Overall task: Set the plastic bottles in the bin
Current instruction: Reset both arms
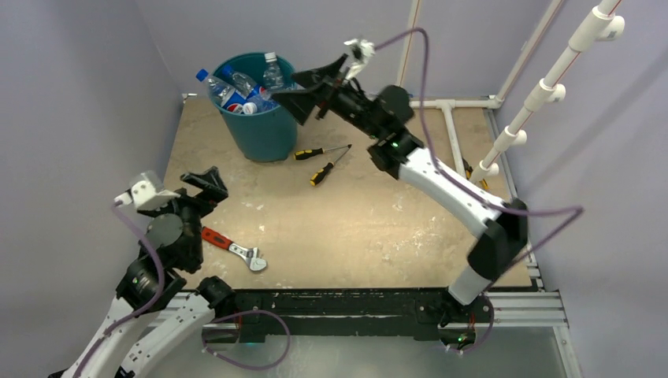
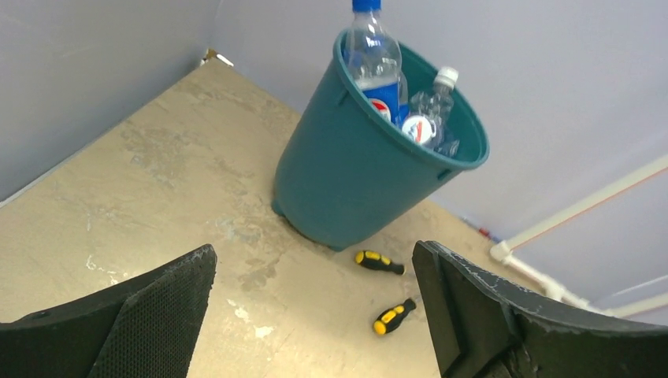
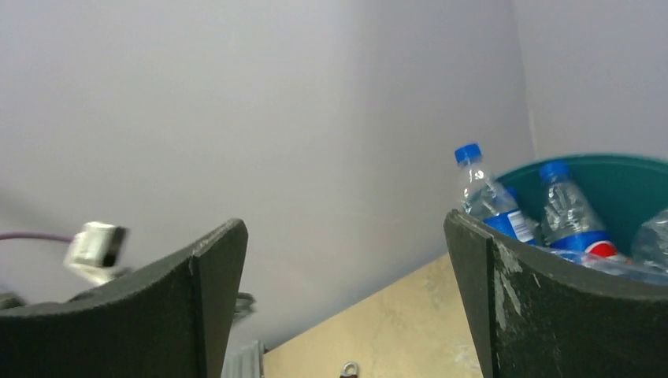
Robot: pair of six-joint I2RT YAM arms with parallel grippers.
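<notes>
From where I stand the job looks all but finished: the bin (image 1: 264, 134) at the far left of the table (image 1: 354, 228) is heaped with plastic bottles (image 1: 236, 90), blue caps and Pepsi labels poking above its rim, and I can spot no bottle lying outside it. The right gripper (image 3: 344, 224) hangs just beside the bin's rim, jaws spread wide with nothing between them. The left gripper (image 2: 315, 250) sits near its own base, jaws wide and empty too, facing the bin. Two screwdrivers (image 1: 307, 154) and a wrench (image 1: 234, 246) lie on the table, no part of this job. I'd judge little is left beyond drawing the arms back.
</notes>
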